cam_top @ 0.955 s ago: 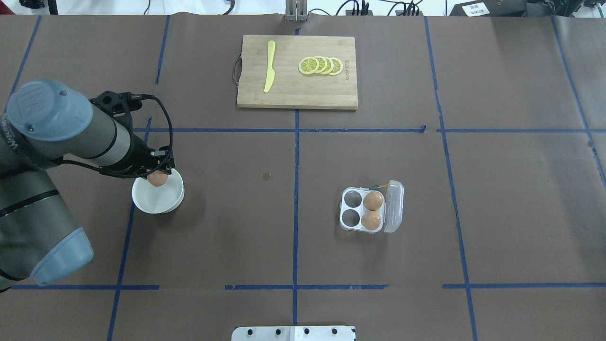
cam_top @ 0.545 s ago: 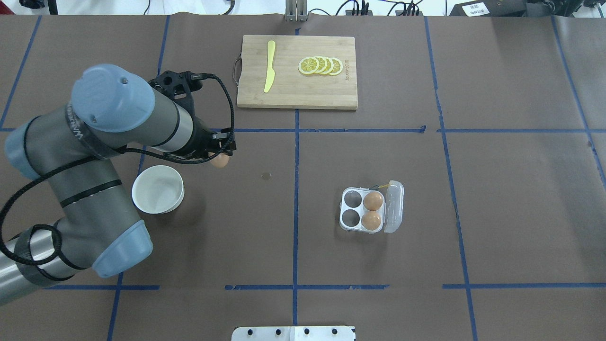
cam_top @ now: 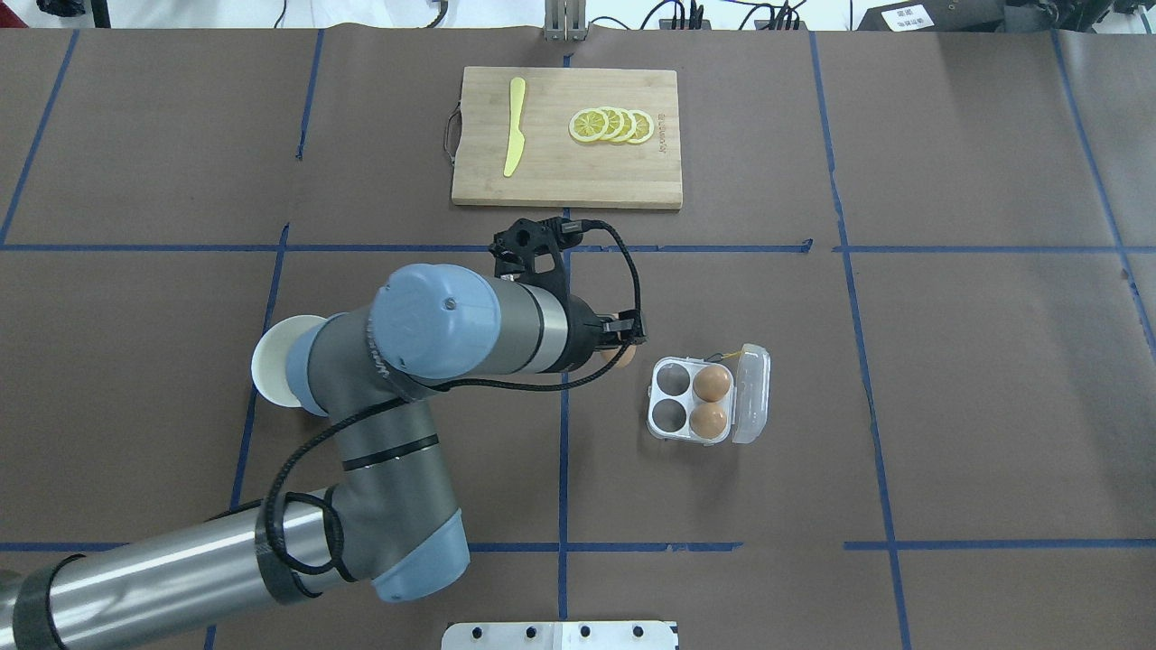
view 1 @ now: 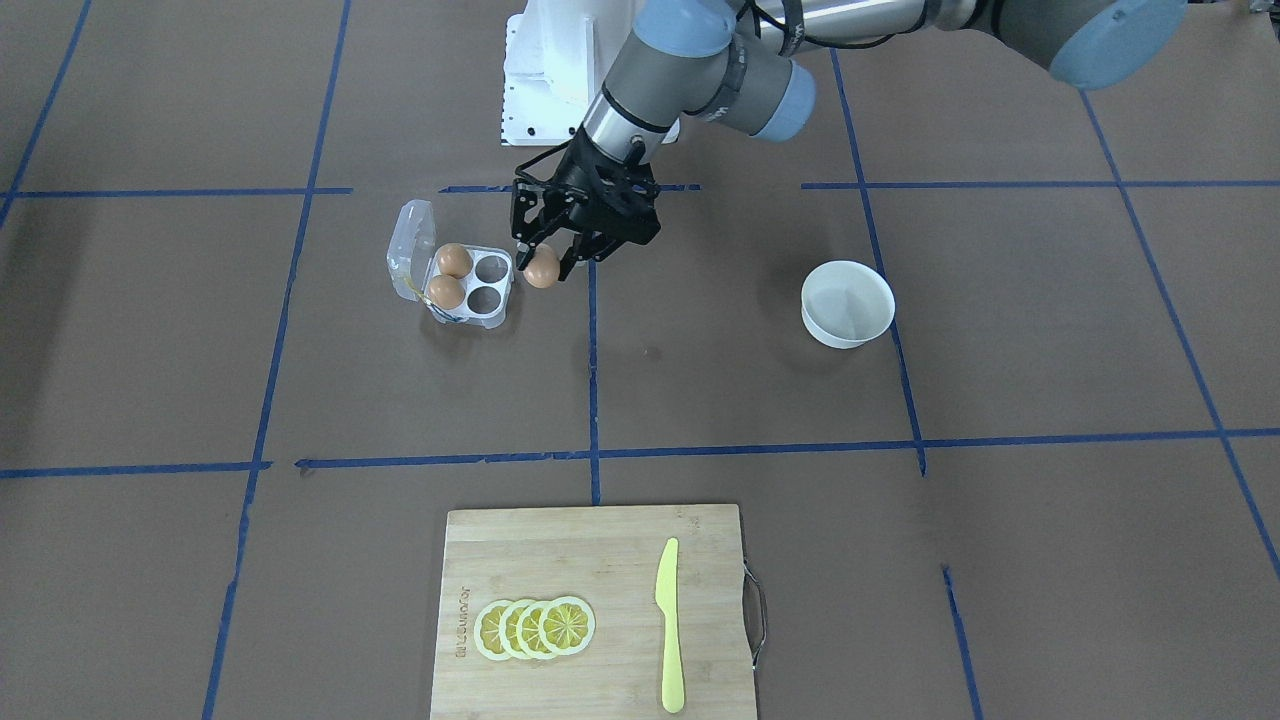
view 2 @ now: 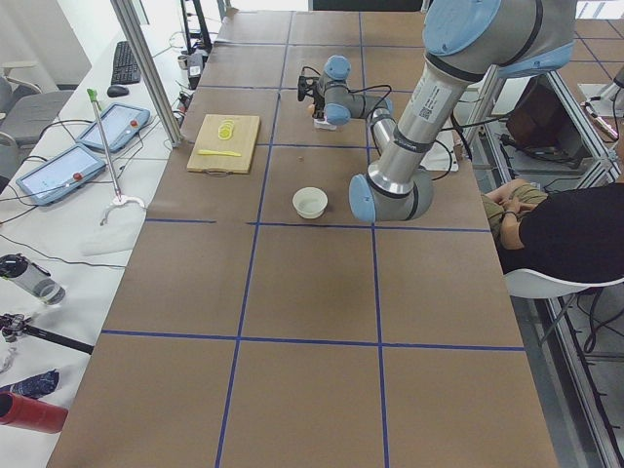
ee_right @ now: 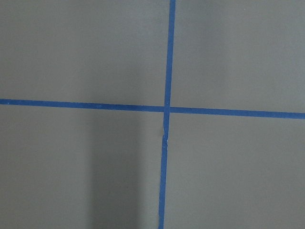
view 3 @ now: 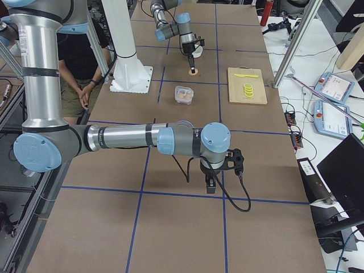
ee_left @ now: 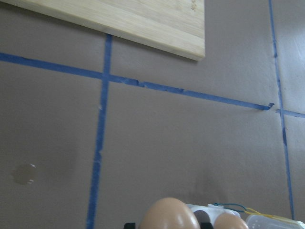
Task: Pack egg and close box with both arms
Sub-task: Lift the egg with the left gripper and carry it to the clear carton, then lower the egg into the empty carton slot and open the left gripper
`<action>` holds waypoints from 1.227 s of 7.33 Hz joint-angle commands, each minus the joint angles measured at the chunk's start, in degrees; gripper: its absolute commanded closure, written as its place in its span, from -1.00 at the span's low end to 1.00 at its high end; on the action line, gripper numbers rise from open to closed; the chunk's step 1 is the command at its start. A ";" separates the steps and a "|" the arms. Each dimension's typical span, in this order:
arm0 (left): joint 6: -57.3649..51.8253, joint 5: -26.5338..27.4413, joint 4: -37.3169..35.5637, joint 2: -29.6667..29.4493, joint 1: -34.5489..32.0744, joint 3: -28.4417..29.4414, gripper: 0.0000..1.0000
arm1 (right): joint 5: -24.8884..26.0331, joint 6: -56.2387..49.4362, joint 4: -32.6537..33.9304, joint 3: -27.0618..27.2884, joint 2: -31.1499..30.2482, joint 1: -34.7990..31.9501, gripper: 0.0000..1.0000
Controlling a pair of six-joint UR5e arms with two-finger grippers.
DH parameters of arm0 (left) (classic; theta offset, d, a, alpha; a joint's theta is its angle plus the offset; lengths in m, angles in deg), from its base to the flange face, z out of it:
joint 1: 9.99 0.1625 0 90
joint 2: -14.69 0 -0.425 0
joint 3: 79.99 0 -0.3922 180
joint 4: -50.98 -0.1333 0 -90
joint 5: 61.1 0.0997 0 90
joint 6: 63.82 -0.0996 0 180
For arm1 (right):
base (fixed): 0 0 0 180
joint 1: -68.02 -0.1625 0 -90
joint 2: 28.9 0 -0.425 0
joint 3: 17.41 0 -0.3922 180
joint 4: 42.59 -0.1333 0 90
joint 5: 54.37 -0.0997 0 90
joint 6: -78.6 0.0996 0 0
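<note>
My left gripper [view 1: 543, 262] is shut on an orange-brown egg [view 1: 542, 270] and holds it above the table, just beside the open box [view 1: 499, 301]. In the overhead view the left gripper [cam_top: 623, 348] and the held egg [cam_top: 624, 356] are just left of the box [cam_top: 652, 403]. The clear lid [cam_top: 752, 394] stands open on the far side from the gripper. Two eggs [cam_top: 713, 383] fill the cells by the lid; the two cells nearer the gripper are empty. The held egg [ee_left: 169, 215] fills the bottom of the left wrist view. My right gripper [view 3: 209, 185] hangs over bare table far from the box; I cannot tell if it is open.
A white bowl [view 1: 848, 303] stands empty to the robot's left, partly hidden under the arm in the overhead view [cam_top: 267, 366]. A wooden cutting board [cam_top: 560, 176] with a yellow knife [cam_top: 514, 126] and lemon slices [cam_top: 611, 125] lies at the far side.
My left arm has carried the egg from the white bowl rightward across the table to just beside the box. The box and its eggs have not moved.
</note>
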 commanded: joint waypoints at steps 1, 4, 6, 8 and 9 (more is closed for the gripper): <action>1.45 5.91 8.16 -4.20 3.58 9.43 1.00 | 0.00 0.01 0.00 -0.24 0.03 0.00 -1.00; 1.45 6.11 8.35 -5.54 5.08 11.23 1.00 | 0.00 0.01 0.00 -0.77 0.03 0.00 -1.00; 1.27 6.11 8.35 -5.54 5.61 11.23 0.91 | 0.00 0.01 0.00 -0.77 0.03 0.00 -1.00; 1.19 6.11 8.35 -5.36 5.52 11.14 -0.55 | 0.00 -0.08 0.00 -0.86 0.03 0.00 -1.00; 1.10 6.11 8.27 -5.36 5.52 10.88 -1.00 | 0.00 -0.08 0.00 -0.86 0.12 0.00 -1.00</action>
